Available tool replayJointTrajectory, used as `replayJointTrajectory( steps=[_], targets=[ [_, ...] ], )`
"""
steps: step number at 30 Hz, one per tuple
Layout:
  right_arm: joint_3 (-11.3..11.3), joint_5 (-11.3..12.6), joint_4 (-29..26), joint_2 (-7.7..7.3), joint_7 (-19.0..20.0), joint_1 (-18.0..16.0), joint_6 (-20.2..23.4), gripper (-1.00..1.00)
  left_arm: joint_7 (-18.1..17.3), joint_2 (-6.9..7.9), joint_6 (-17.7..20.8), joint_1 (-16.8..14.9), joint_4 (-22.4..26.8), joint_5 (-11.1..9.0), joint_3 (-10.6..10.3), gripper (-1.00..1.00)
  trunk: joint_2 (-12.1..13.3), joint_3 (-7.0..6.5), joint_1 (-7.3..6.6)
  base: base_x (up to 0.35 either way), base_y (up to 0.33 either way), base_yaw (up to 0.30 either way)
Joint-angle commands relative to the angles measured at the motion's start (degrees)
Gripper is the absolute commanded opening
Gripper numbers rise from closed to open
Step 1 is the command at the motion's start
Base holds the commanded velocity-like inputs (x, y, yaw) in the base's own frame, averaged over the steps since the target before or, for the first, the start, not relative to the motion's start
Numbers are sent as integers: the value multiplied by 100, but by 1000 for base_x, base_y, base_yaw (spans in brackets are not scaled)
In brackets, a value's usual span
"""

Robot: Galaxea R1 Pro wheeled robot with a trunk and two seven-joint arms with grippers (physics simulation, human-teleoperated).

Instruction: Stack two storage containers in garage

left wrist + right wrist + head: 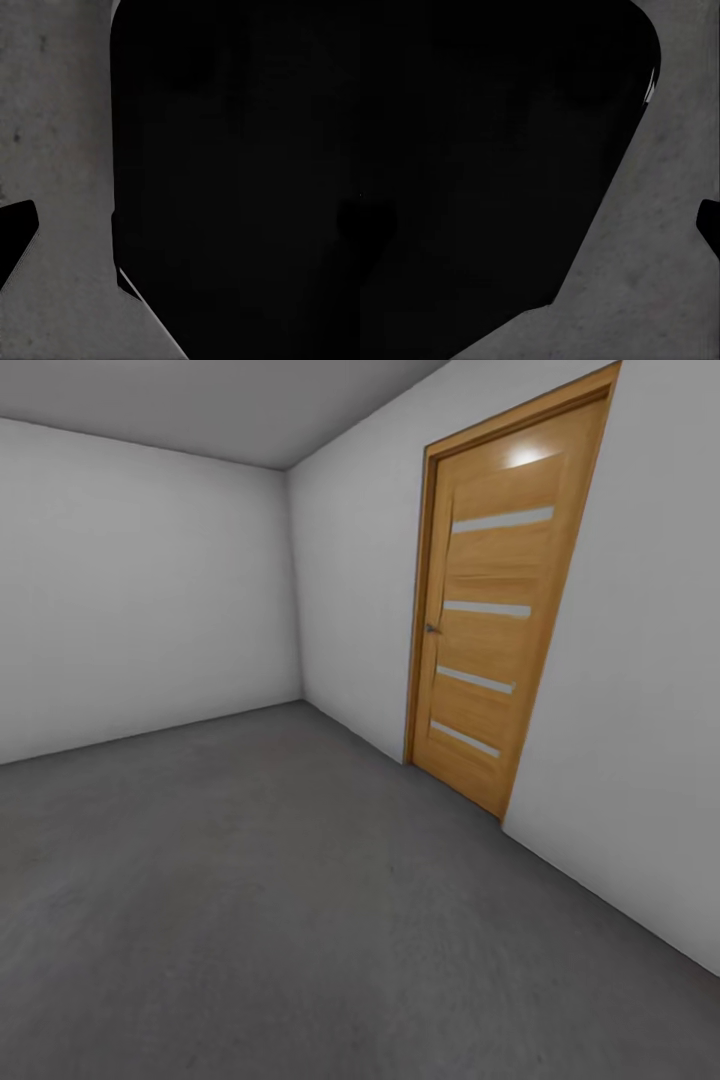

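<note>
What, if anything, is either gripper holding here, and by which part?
It cannot be told. Both wrist views are mostly blocked by a large dark shape over the grey floor, and no container appears. The head view shows pale walls and a wooden door.

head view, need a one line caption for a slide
Bare grey room: wooden plank door shut in the pale right wall, dark concrete floor stretching to the far corner.
</note>
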State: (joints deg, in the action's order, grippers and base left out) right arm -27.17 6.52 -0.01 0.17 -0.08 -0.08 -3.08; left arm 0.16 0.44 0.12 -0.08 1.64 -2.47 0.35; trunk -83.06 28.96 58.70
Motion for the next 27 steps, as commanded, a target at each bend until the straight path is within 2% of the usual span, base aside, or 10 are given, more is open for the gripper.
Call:
replayJointTrajectory(
  steps=[1,27],
  targets=[
    [-49,60,1,0,-1,-1,-18,100,2,0,0,-1,3,-26,1,100,-2,5,3,322,0,0],
    [-51,60,1,0,-1,-1,-18,100,2,0,-2,-1,3,-26,0,100,-2,5,3,322,0,0]
  ],
)
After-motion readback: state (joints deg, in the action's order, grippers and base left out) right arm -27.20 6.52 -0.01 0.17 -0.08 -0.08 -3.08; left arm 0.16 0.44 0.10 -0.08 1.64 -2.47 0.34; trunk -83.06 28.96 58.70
